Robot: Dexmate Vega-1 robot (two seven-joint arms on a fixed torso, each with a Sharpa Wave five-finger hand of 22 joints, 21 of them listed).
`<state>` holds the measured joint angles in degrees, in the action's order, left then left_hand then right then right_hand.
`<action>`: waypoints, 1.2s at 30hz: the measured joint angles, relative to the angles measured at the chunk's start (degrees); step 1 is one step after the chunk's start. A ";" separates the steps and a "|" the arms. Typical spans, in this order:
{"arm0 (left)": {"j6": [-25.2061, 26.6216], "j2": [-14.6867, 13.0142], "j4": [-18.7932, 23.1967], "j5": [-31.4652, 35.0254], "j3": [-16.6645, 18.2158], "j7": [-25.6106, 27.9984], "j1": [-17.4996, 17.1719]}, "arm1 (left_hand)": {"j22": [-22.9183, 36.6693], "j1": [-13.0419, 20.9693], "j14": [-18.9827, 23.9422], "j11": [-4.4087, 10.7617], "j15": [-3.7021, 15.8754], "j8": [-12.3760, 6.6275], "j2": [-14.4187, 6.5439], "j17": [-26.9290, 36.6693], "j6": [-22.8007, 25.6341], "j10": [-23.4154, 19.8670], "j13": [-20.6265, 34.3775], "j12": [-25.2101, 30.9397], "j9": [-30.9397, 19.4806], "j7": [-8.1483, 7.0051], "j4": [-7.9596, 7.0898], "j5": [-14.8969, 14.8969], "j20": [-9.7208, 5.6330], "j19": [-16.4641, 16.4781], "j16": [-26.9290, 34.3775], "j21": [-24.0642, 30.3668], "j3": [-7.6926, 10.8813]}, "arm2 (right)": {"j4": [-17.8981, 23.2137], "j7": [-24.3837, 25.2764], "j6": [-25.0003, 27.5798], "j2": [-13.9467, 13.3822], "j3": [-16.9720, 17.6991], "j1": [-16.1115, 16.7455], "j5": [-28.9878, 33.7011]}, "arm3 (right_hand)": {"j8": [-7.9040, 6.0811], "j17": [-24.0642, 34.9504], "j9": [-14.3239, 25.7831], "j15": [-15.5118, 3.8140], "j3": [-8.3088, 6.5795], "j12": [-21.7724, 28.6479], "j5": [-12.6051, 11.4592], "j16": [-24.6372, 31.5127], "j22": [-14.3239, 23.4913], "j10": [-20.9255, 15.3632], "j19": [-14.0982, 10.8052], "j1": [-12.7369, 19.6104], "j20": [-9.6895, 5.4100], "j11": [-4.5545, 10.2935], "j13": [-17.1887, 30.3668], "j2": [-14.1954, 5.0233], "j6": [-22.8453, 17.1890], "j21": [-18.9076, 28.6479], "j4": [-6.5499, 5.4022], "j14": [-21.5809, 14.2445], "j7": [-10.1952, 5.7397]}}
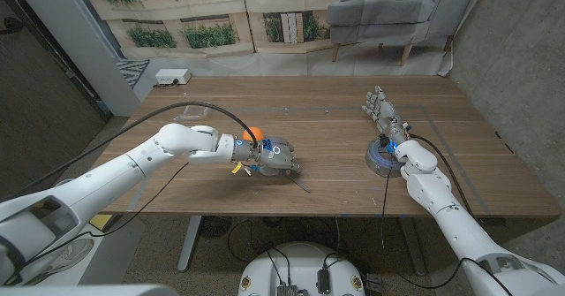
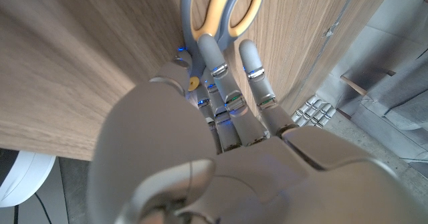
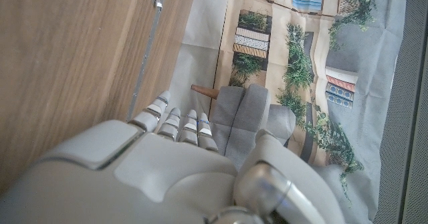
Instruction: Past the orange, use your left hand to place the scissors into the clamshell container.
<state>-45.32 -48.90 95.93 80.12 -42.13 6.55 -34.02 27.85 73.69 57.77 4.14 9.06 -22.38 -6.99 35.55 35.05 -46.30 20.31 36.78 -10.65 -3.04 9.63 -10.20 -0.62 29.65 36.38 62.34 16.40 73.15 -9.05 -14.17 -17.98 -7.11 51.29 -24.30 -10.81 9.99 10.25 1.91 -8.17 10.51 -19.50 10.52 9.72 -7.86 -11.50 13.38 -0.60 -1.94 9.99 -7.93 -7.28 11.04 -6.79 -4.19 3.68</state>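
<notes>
At about nine o'clock on the surface [image 1: 335,185] lies one clear clamshell container [image 1: 192,113], far back toward the rear edge and with nothing in it that I can make out. Toward the middle, the left hand [image 1: 272,157] is down over the one pair of scissors [image 2: 221,10], whose yellow-lined handles show past its fingers [image 2: 215,58] in the left wrist view; whether the fingers have closed on them I cannot tell. A dark blade tip pokes out at the hand's five o'clock. One orange [image 1: 252,134] sits just behind the hand, at its eleven o'clock. I judge the task barely begun: the pickup is in hand, the carry and the drop remain. At three o'clock the right hand [image 1: 382,109] stands with fingers apart, holding nothing, with one grey roll of tape [image 1: 381,157] beneath its wrist.
</notes>
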 measured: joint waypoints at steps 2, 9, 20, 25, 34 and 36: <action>0.01 -0.07 -0.31 0.25 -0.11 0.87 0.00 | 0.19 0.25 0.56 -0.07 0.25 0.00 -0.25 0.54 0.22 0.07 -0.01 0.00 0.06 0.22 -0.10 -0.01 0.02 0.53 0.00 1.12 0.19 | 0.14 0.05 0.06 -0.07 -0.02 0.08 0.03 | 0.00 0.00 0.00 -0.07 0.00 0.00 0.00 0.00 0.00 0.00 0.00 0.00 0.00 0.00 0.00 0.00 0.00 0.00 0.00 -0.08 0.00; 0.57 -0.27 -1.46 0.99 -0.57 4.16 0.02 | 0.71 1.07 2.13 -1.33 0.90 0.00 -0.16 2.16 0.41 0.10 -0.01 0.00 0.09 0.41 -0.23 -0.08 -0.16 1.12 0.50 4.06 0.24 | 0.41 0.26 0.21 -0.17 -0.04 0.20 0.07 | 0.00 0.00 0.00 -0.07 0.00 0.00 0.00 0.00 0.00 0.00 0.00 0.00 0.00 0.00 0.00 0.00 0.00 0.00 0.00 -0.07 0.00; 0.16 -0.52 -2.46 -0.58 -0.12 7.79 -0.45 | 0.99 2.11 3.46 -4.02 1.62 -4.68 0.90 4.24 12.85 -2.60 -0.24 0.01 -0.73 5.57 0.08 -0.29 -0.10 1.33 1.14 6.66 0.52 | 0.53 0.32 0.26 -0.24 -0.11 0.24 0.11 | 0.00 0.00 0.00 -0.07 0.00 0.00 0.22 0.00 0.00 0.00 0.00 -0.01 0.00 0.00 0.00 0.01 0.00 0.00 0.00 -0.07 0.00; -0.40 -0.52 -2.44 -2.10 0.75 8.18 -0.78 | 0.98 2.28 3.57 -4.24 1.50 -4.68 1.07 4.80 15.50 -2.91 -0.19 0.90 -0.73 4.57 0.19 -0.28 -0.09 1.32 1.14 7.27 0.73 | 0.52 0.33 0.20 -0.20 -0.15 0.24 0.14 | 0.00 0.00 0.00 -0.07 0.00 0.00 0.22 0.00 0.00 0.00 0.00 -0.17 0.00 0.00 0.00 0.17 0.00 0.00 0.00 -0.07 0.00; -1.23 -0.30 -2.21 -3.91 1.95 8.54 -1.32 | 0.98 1.89 3.91 -2.04 1.79 -4.69 1.46 5.71 19.84 -6.14 5.66 0.65 -0.67 2.93 0.07 -0.41 0.12 1.10 1.14 8.46 0.82 | 0.50 0.37 -0.04 -0.12 -0.18 0.30 0.16 | 0.00 0.00 0.00 -0.07 0.00 0.00 0.22 0.00 0.00 0.00 0.00 -0.16 0.00 0.00 0.00 0.16 0.00 0.00 0.00 -0.07 0.00; -1.26 -0.24 -2.05 -4.09 2.46 8.75 -1.60 | 0.98 1.81 3.91 -1.07 1.79 -4.68 1.54 5.96 21.66 -7.51 5.81 0.64 -0.62 2.74 0.06 -0.50 0.12 1.10 1.13 8.88 0.83 | 0.49 0.39 -0.08 -0.12 -0.18 0.33 0.18 | 0.00 0.00 0.00 -0.07 0.00 0.00 0.22 0.00 0.00 0.00 0.00 -0.16 0.00 0.00 0.00 0.16 0.00 0.00 0.00 -0.07 0.00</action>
<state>-46.58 -49.13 93.88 76.04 -39.67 15.29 -35.62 28.83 75.50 61.68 3.07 10.86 -27.06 -5.45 41.51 56.71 -53.81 26.12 37.41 -11.27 -0.30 9.69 -10.70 -0.50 30.76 37.52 71.22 17.23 73.65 -8.66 -14.25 -18.10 -7.30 51.62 -24.12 -10.81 9.99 10.25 1.84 -8.17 10.51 -19.28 10.52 9.73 -7.86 -11.50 13.22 -0.60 -1.94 9.99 -7.78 -7.28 11.04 -6.79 -4.26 3.68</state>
